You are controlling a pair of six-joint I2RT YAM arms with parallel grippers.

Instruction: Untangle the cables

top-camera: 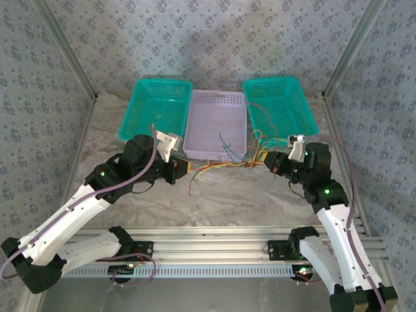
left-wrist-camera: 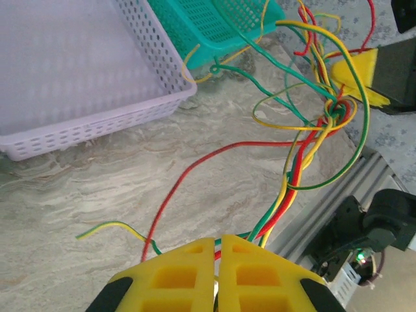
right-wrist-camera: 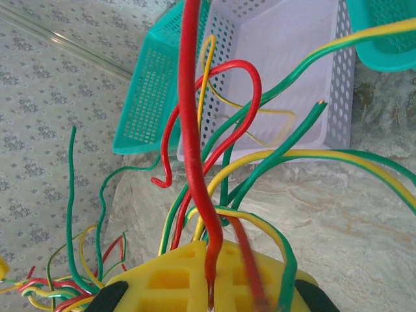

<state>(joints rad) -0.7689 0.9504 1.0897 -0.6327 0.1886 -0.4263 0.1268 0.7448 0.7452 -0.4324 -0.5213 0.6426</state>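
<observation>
Two sets of jaws are at work: my left jaws and my right jaws each pinch strands of the cables [top-camera: 250,162], strung across the worktop [top-camera: 221,195] before the lilac basket [top-camera: 214,120]. I judge we're mid-pull; next, tease the knot [left-wrist-camera: 335,114] open gently.

Thin red, yellow, green cables [left-wrist-camera: 333,116], knotted together, loose ends splayed
</observation>
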